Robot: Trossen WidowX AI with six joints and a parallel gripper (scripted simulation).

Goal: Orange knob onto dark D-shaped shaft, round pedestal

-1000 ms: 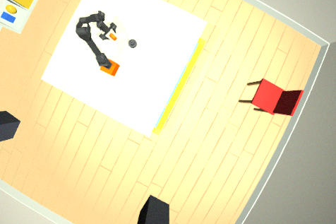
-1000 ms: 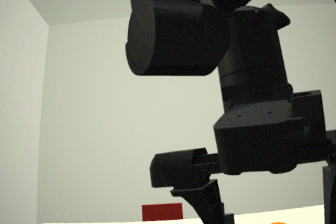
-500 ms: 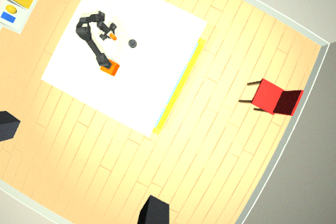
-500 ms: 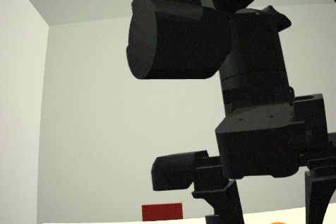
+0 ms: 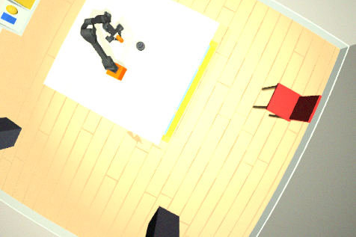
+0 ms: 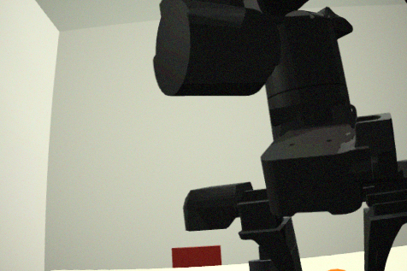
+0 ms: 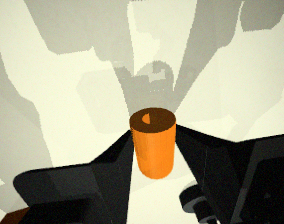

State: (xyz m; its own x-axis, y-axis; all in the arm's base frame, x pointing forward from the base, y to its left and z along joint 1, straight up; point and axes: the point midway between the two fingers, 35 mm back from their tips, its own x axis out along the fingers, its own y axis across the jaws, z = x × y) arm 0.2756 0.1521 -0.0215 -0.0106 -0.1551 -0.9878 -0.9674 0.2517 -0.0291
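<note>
The orange knob (image 5: 120, 39) (image 7: 155, 155) lies on its side, its dark hole end toward the top of the wrist view. Only a sliver shows in the exterior view. My gripper (image 5: 117, 37) (image 7: 151, 130) is shut on the knob, one finger on each side of its body. Whether the knob touches the table I cannot tell. The dark round pedestal (image 5: 140, 45) (image 6: 259, 266) (image 7: 189, 196) stands a short way off, at the lower right of the knob in the wrist view, with its shaft (image 7: 208, 217) upright. The shaft's flat side cannot be made out.
The arm's orange base block (image 5: 120, 74) stands on the white table (image 5: 149, 93). A yellow strip (image 5: 187, 98) runs along the table's right edge. A red chair (image 5: 285, 101) stands on the floor beyond. A shelf with coloured items is at the upper left.
</note>
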